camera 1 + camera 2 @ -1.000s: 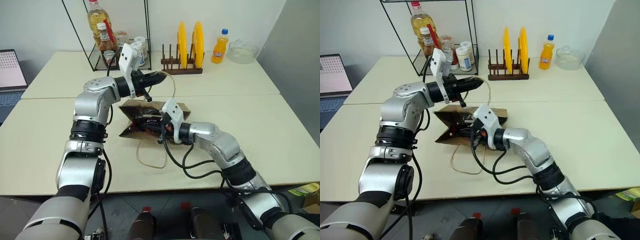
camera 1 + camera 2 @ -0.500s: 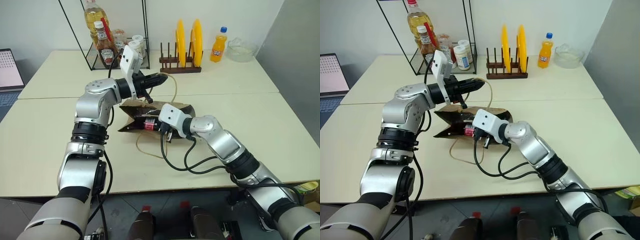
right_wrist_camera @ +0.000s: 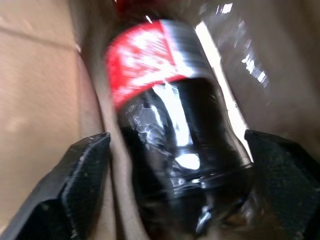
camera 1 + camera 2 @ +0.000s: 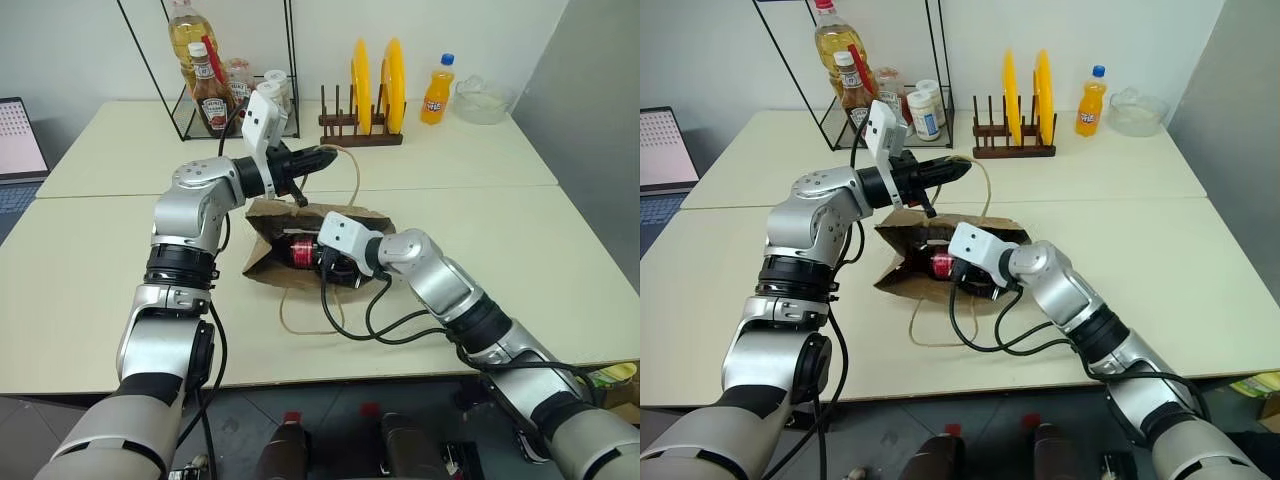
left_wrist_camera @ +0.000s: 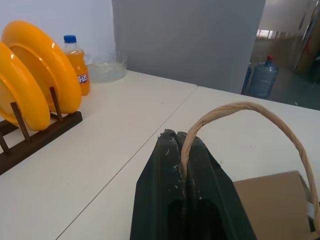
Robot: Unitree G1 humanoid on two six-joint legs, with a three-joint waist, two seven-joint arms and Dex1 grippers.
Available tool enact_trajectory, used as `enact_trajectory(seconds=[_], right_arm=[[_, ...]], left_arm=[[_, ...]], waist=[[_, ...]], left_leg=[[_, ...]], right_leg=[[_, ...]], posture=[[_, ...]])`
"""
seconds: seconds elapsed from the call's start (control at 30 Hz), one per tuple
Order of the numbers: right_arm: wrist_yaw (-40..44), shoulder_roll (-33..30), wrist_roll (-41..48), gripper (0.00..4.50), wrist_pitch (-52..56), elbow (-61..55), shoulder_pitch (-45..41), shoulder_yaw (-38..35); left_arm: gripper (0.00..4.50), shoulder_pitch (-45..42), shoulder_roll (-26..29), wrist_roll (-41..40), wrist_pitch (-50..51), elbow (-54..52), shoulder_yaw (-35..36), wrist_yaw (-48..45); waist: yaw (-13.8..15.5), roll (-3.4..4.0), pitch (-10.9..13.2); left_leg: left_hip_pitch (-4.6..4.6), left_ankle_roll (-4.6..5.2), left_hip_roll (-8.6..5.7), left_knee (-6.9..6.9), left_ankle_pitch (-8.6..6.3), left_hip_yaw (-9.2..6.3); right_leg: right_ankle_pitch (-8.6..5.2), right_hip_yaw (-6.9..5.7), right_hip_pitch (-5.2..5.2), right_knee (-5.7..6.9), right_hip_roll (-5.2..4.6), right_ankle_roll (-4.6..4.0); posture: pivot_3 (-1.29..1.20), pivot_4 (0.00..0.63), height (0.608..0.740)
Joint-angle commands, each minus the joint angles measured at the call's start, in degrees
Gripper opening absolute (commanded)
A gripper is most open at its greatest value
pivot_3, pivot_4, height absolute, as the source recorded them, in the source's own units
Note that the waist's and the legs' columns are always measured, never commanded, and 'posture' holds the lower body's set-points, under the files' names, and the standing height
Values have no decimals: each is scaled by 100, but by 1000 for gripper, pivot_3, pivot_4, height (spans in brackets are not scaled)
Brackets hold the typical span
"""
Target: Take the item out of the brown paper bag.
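Keep left tool [image 4: 322, 157] clamped on the cord handle [image 4: 352, 170], holding brown paper bag [image 4: 268, 262] open on the worktop [image 4: 520, 250]. Ease right tool [image 3: 175, 200], jaws spread, around the item [image 3: 175, 135] inside the bag mouth; close squarely before pulling out

1. The brown paper bag [image 4: 275, 262] is lying on its side near the middle of the desk [image 4: 560, 260], its mouth facing the robot.
2. The item [image 4: 303, 251] is lying inside the bag's mouth.
3. The right end effector [image 3: 175, 195] is being seen reaching into the mouth, one finger on either side of the item.
4. One cord handle [image 5: 250, 112] is being held up above the bag by the left end effector [image 4: 325, 156]; the other handle [image 4: 300, 315] is lying on the desk in front of the bag.
5. A wire rack [image 4: 215, 70] with bottles is standing behind the bag to the left.
6. A plate rack [image 4: 362, 132] is standing right of the wire rack, a soda bottle [image 4: 437, 90] right of that, and a bowl [image 4: 485, 101] furthest right.
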Motion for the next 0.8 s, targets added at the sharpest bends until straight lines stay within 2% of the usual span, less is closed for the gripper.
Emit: enact_trajectory(seconds=[0.03, 0.2, 0.27, 0.37, 0.63, 0.7, 0.8], right_arm=[[-49, 76, -297, 4486, -275, 327, -128, 129], [63, 22, -593, 4486, -516, 736, -97, 271], [159, -47, -622, 4316, -636, 720, -63, 234], [200, -92, -593, 4316, -723, 607, -58, 79], [706, -494, -413, 4316, -646, -558, 161, -146], [705, -538, -413, 4041, -561, -746, 227, -196], [617, -556, -530, 3137, -550, -673, 370, -123]], left_arm=[[0, 17, 21, -78, -24, -337, 67, 19], [0, 43, 24, -87, 10, -399, 90, 58], [0, 54, 36, -87, 19, -413, 96, 60], [0, 72, 50, -88, 30, -433, 106, 66], [0, 34, 45, -10, -80, -336, 46, 47], [0, 8, 39, 2, -109, -267, 42, 31], [0, -48, -29, 12, -131, -205, 13, 33]], waist=[[-3, 0, 0], [5, 0, 0], [8, 0, -1], [22, 1, -1], [40, 1, -1], [37, 0, -1], [30, 0, -1]], left_leg=[[0, 0, 0, 0, 0, 0], [1, 0, 0, 1, 0, -1], [1, 0, 0, 1, 0, -1], [1, 0, -1, 2, 0, -2], [-2, 0, -1, 2, 0, -3], [-1, 0, -2, 2, 0, -2], [-1, 0, -2, 2, 0, 0]], right_leg=[[0, 0, 0, 0, 0, 0], [1, -1, 1, 1, 0, -1], [1, 0, 2, 0, -1, -1], [1, -2, 3, 0, -1, -1], [1, -3, 2, -2, -2, -1], [1, -2, 2, -3, -2, -1], [1, -2, 2, -1, -2, -1]], posture=[[0, 150, 740], [0, 150, 740], [0, 150, 740], [0, 150, 740], [0, 150, 740], [0, 150, 740], [0, 150, 740]])
